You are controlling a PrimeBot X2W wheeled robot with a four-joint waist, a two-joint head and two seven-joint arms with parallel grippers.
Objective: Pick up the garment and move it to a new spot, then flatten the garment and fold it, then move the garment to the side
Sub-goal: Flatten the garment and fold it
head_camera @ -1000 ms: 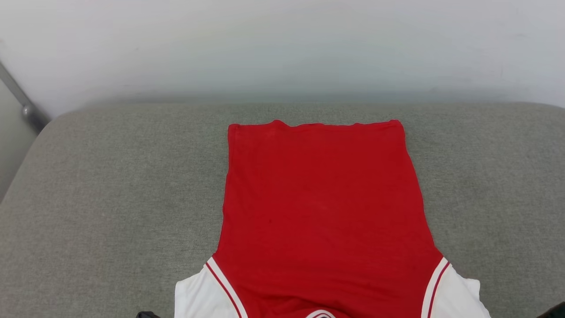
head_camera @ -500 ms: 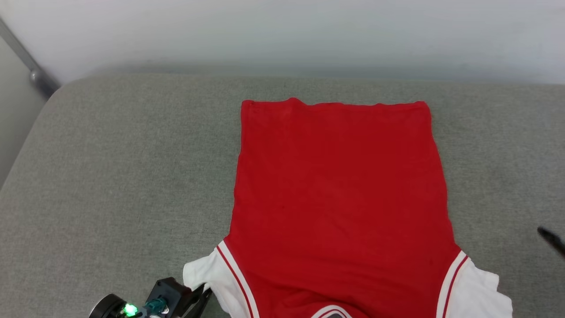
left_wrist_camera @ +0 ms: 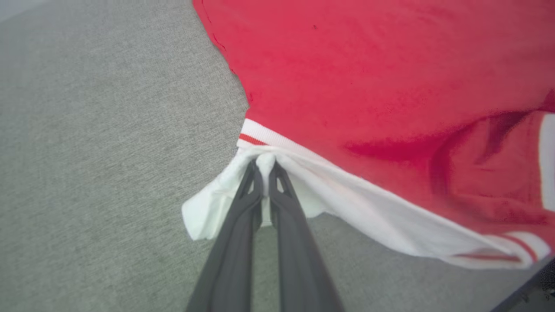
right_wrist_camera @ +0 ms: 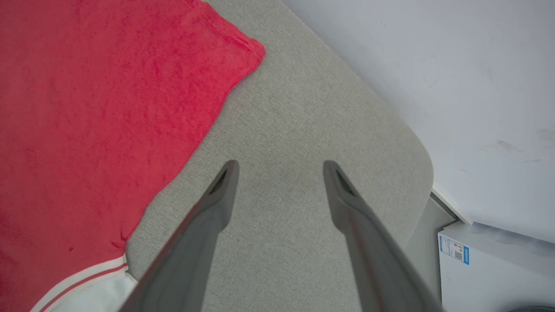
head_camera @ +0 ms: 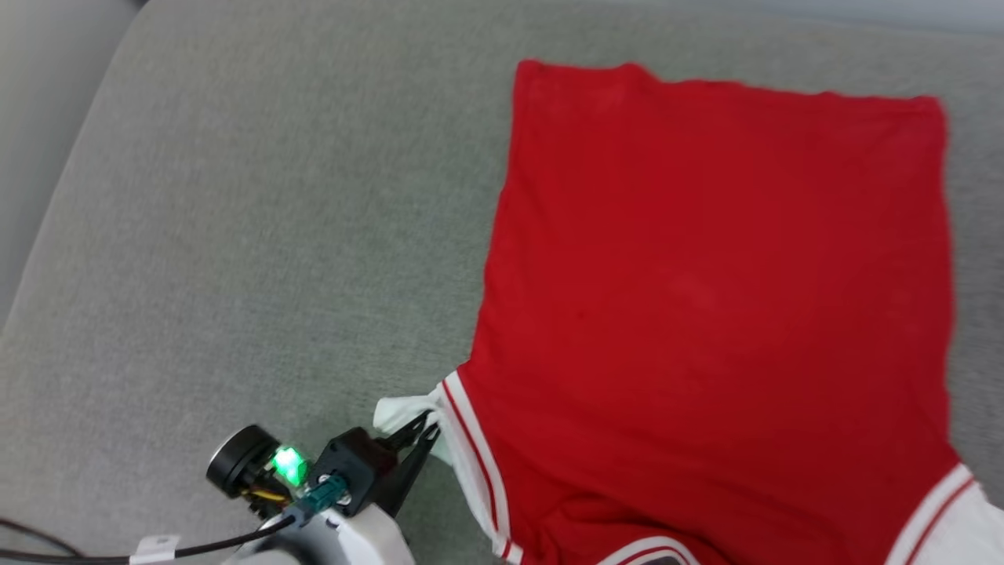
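The garment (head_camera: 706, 290) is a red jersey with white short sleeves and red-and-white striped trim. It lies spread on the grey cushion (head_camera: 235, 235), hem toward the far edge. No lettering shows. My left gripper (head_camera: 427, 430) is shut on the bunched white left sleeve (left_wrist_camera: 264, 164), pinching a fold of cloth beside the striped trim (left_wrist_camera: 256, 134). The right gripper (right_wrist_camera: 279, 167) hangs open above bare cushion, just right of the garment's (right_wrist_camera: 95, 108) side edge, with nothing between its fingers. The white right sleeve (right_wrist_camera: 91, 294) peeks in at that view's bottom.
The grey cushion's rounded right corner (right_wrist_camera: 416, 160) meets a white wall (right_wrist_camera: 433, 65). A white box with a label (right_wrist_camera: 481, 268) stands below that corner. Bare cushion stretches wide to the garment's left (head_camera: 196, 196).
The head camera has tilted down and swung left, so the garment sits higher and further right in view. My left gripper moved a little way, still shut on the white left sleeve.
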